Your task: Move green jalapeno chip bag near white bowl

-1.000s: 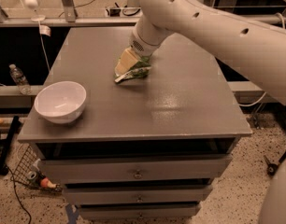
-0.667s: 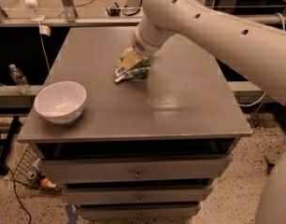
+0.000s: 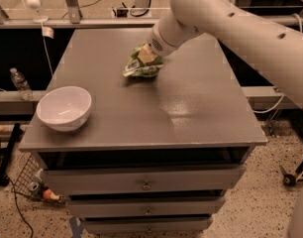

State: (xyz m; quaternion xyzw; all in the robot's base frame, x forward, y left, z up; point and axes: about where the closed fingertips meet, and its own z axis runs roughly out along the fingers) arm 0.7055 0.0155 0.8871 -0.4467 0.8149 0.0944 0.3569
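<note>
At the far left, a clear water bottle stands on a low ledge beside the cabinet, and below it a wire basket sits on the speckled floor with a dark cable trailing past it. The grey tabletop is matte, with a soft sheen right of its middle, and it caps a cabinet of three drawers, each with a small knob. The white bowl stands upright on the near left corner of the top, close to the front edge. A metal rail runs behind the table, with pale floor beyond it. Toward the back of the top, just left of its middle, lies the green jalapeno chip bag, crumpled and well apart from the bowl. The gripper is clenched on the bag's upper end, a tan pad pressed against the foil. The thick white arm reaches down to it from the upper right, and a caster wheel shows on the floor at the right edge. Compared with a second ago, the bag and gripper sit slightly higher in the view, toward the back of the table, while the bowl has not moved.
</note>
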